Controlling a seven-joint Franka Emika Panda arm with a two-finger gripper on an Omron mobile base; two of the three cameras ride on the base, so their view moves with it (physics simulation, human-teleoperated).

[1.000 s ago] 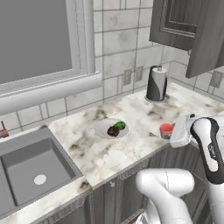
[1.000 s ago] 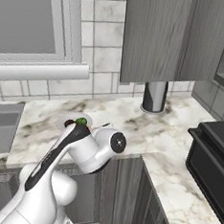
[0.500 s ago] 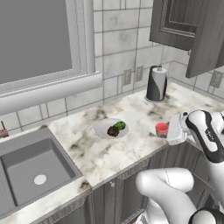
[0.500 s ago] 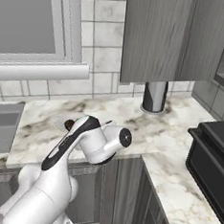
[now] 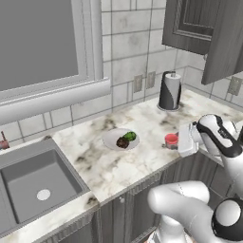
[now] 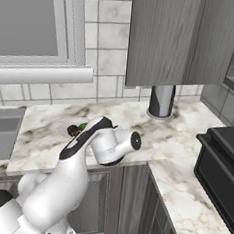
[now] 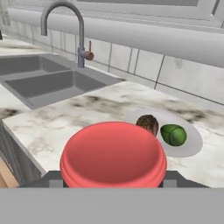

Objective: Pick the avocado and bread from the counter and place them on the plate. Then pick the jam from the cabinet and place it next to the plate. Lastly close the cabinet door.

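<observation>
My gripper (image 5: 178,141) is shut on the jam (image 5: 171,140), a squat red jar held low over the white marble counter (image 5: 142,161), just right of the plate (image 5: 112,137). The green avocado (image 5: 130,136) and the dark brown bread (image 5: 123,142) lie side by side on that plate. In the hand view the jam's red lid (image 7: 113,155) sits between my fingertips, with the bread (image 7: 148,123), the avocado (image 7: 174,134) and the plate (image 7: 192,145) just beyond. Whether the jar touches the counter I cannot tell. The cabinet door (image 5: 226,42) stands open beside the cabinet (image 5: 189,23).
A paper towel holder (image 5: 169,91) stands by the tiled wall behind the plate. A grey sink (image 5: 33,185) with a curved faucet (image 7: 72,26) lies to the left. A black appliance (image 6: 220,168) sits on the counter's right arm.
My hand has carried the jam leftward along the counter's front, closer to the plate. The avocado and the bread have stayed put.
</observation>
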